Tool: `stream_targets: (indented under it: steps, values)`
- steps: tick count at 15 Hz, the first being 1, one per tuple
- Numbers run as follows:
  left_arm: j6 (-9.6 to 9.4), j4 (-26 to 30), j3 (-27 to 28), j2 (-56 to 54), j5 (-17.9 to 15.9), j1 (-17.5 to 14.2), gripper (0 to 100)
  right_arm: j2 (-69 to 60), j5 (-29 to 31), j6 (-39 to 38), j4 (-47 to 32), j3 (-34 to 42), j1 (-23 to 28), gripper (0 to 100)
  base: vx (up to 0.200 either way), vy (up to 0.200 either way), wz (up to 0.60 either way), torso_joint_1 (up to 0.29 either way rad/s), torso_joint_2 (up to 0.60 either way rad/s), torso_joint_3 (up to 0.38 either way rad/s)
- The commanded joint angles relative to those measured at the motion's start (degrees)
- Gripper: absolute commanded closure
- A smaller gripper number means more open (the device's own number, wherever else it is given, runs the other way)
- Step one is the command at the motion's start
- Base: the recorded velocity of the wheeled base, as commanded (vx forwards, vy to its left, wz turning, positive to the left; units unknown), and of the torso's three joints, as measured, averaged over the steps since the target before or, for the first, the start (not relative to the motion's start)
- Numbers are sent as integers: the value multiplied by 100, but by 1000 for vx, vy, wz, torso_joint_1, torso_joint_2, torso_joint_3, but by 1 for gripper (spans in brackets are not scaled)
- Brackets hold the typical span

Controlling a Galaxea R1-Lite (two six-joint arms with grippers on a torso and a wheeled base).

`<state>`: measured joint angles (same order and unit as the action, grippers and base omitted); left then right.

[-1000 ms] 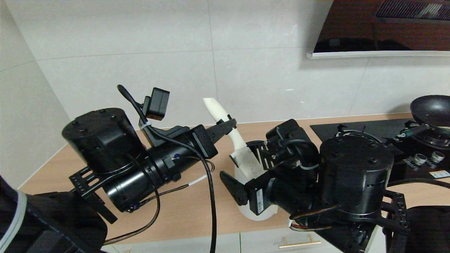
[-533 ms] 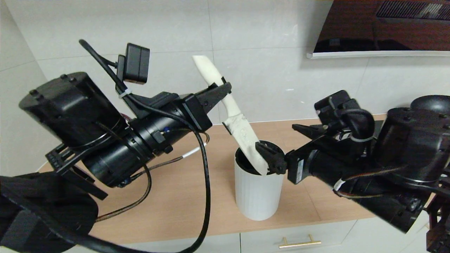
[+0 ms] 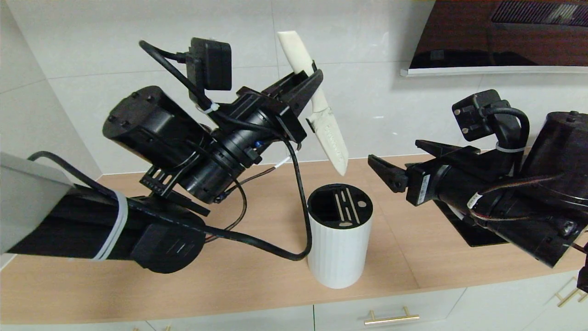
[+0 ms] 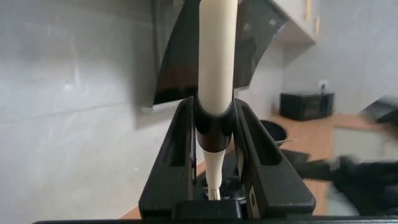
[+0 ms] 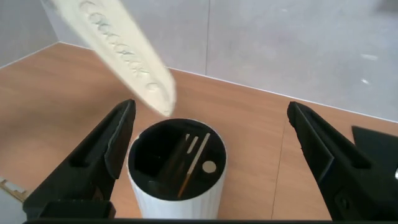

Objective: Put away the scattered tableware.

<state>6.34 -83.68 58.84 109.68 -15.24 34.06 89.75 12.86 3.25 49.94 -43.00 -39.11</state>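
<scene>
One knife clamped in left gripper, tip hung just above slotted holder on counter; right gripper spread wide, empty, beside holder; cooktop under right arm.

The holder stands on the counter, near its front edge. Above it the knife hangs tilted, tip down, its handle clamped in the left gripper. The right gripper, jaws apart, sits just right of the holder's rim.
</scene>
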Motion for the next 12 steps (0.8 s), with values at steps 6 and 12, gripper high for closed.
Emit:
stream_targets:
  steps: [6, 12]
  values:
    - [-511, 18, -418, 10, -5, -268, 100, 43, 6, 0, -2, 19, 175, 0, 0, 0, 0, 0, 0, 0]
    - [-537, 132, -822, 133, -5, -180, 100, 210, 23, 0, -2, 19, 175, 0, 0, 0, 0, 0, 0, 0]
